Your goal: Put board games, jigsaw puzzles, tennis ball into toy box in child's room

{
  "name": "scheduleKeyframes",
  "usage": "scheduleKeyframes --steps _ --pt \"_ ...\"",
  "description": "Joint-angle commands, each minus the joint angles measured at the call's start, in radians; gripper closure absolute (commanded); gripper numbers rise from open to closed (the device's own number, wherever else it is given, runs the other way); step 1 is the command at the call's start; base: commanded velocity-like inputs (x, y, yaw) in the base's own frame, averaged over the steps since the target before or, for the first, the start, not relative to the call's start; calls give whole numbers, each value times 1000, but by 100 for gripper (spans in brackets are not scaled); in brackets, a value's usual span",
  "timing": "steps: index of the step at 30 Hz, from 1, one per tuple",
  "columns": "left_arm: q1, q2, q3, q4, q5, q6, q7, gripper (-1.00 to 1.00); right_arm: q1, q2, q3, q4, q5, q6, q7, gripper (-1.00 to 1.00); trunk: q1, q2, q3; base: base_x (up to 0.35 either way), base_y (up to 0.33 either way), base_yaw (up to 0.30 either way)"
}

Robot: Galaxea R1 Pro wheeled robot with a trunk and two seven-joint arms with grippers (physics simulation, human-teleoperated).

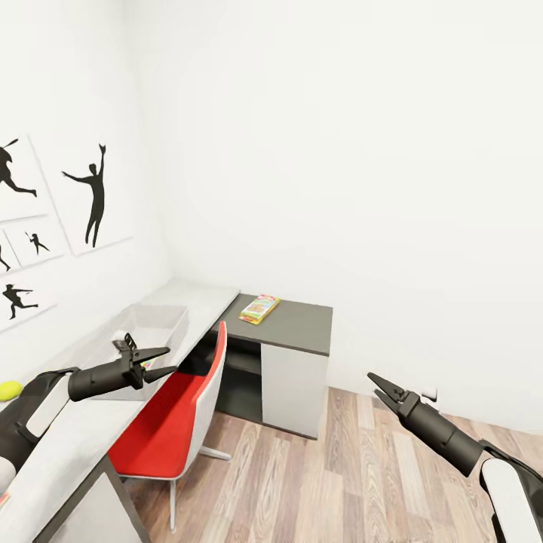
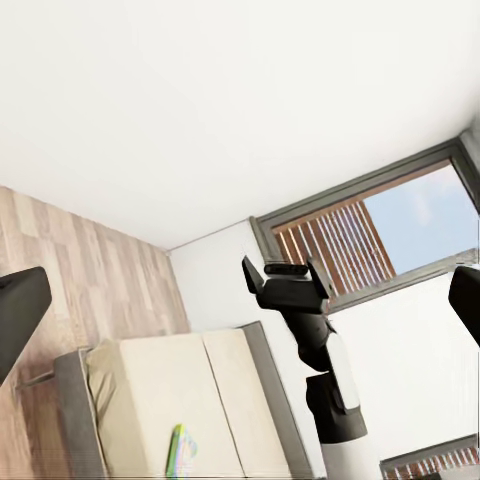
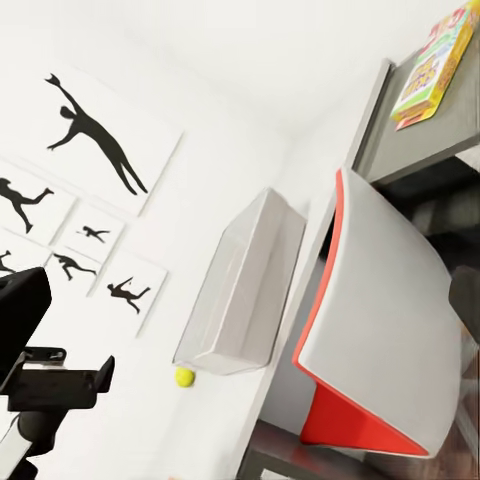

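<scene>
Facing the pale grey desk [image 1: 90, 437], both grippers parted and empty; thin, stiff yellow printed game box [image 1: 259, 308] at twelve o'clock looks light — I'd pinch a long edge.

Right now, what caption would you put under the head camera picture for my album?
Robot faces the desk corner: toy box, red chair, board game on the dark cabinet.

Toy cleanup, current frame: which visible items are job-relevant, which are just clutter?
Job items: toy box; board game on the dark cabinet top; tennis ball; table; a second board game on the bed.

Bystanders: red chair; silhouette pictures; window.
</scene>
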Motion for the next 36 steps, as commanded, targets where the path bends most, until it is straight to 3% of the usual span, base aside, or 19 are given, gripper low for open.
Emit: scheduleKeyframes --steps 1,14,36 --pt "-1 1 -3 0 3 7 -3 -100 -1 0 -2 1 1 6 3 -100 0 -2 -1 -227 0 -210" --pt "-1 0 -5 0 2 7 -2 -100 -2 -2 -5 1 1 6 3 -100 0 -2 2 -94 0 -97" --pt "-1 0 -5 0 1 7 -1 -100 -1 -2 -6 1 1 6 3 -100 0 -2 11 -82 0 -268"
